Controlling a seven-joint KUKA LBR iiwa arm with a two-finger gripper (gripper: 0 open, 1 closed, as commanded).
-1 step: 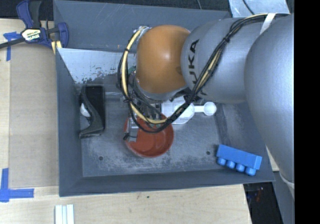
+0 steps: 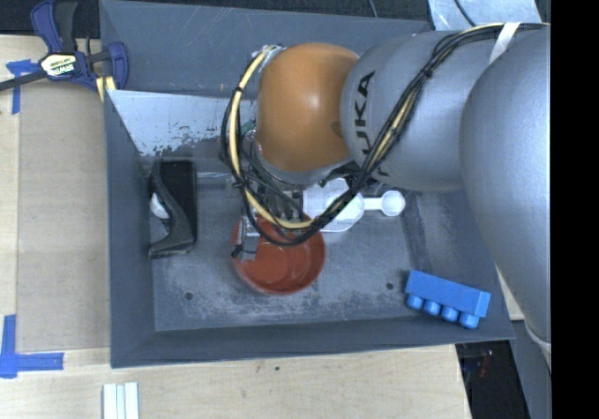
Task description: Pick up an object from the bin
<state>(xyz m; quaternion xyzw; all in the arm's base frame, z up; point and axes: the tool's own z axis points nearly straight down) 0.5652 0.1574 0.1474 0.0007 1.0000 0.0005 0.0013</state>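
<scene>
Camera view: looks down on a grey metal bin [image 2: 131, 267] whose floor is scuffed and dusted with pale specks.
Arm [image 2: 449, 118]: a broad, smooth grey cylinder coming in from the right, with black and yellow cables [image 2: 398, 113] strapped along it.
Orange dome [image 2: 299, 108]: a glossy, rounded cover over the wrist.
Gripper [image 2: 253, 241]: sits below the dome among looped cables, low over the bowl's left part; I cannot tell whether it is apart or together.
Red bowl [image 2: 285, 269]: round, smooth and matte, on the floor near the bin's middle, its far edge hidden by the wrist.
White piece [image 2: 370, 207]: shiny plastic with a stem ending in a round knob, just beside the bowl, partly under the arm.
Blue brick [image 2: 447, 297]: a studded toy block by the near right corner.
Black object [image 2: 176, 207]: angular and hollow, on the left side, apart from the bowl.
</scene>
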